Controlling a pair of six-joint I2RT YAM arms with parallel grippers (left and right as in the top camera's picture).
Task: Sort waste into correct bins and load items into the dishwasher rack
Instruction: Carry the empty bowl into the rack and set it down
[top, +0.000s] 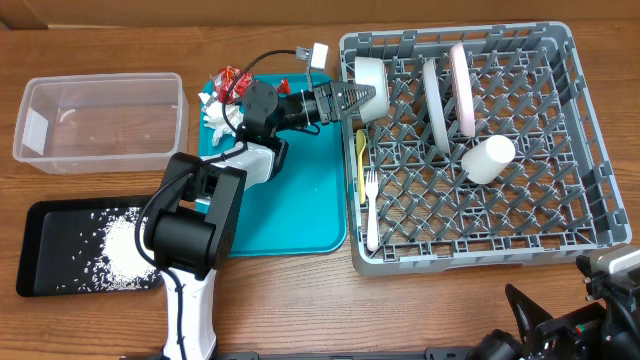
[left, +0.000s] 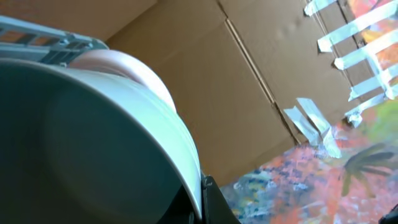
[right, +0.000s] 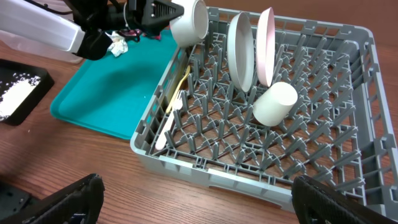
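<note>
Right now the bowl (top: 370, 73) hangs tipped on its edge at the far-left corner of the rack (top: 470, 250), just above the pegs, and the left pincer (top: 358, 97) is pinching its wall: the left wrist view shows one finger (left: 211, 202) pressed against the rim from below. The bowl lies straight out from that pincer along the arm's reach, so the arm comes in from the teal tray (top: 290, 215) side and the bowl's base faces across the rack towards the two plates (top: 437, 95), which stand upright between pegs nearby. I judge that what remains is a short drop into the peg row beneath, keeping the bowl clear of the nearest plate. A cup (top: 488, 158) lies on its side near the rack's middle, and a spoon (top: 361, 160) and a fork (top: 371, 210) lie lengthwise along the left wall. The left arm is plainly the nearer one. The right pincer (right: 199, 205) hovers with its fingers spread wide off the rack's near side, holding nothing. A napkin (top: 213, 110) and wrappers (top: 230, 80) sit at the teal tray's far-left corner, not yet sorted; rice (top: 120, 245) is in the black tray (top: 40, 250), and the tub (top: 100, 120) sits beyond it on the table (top: 300, 310).
</note>
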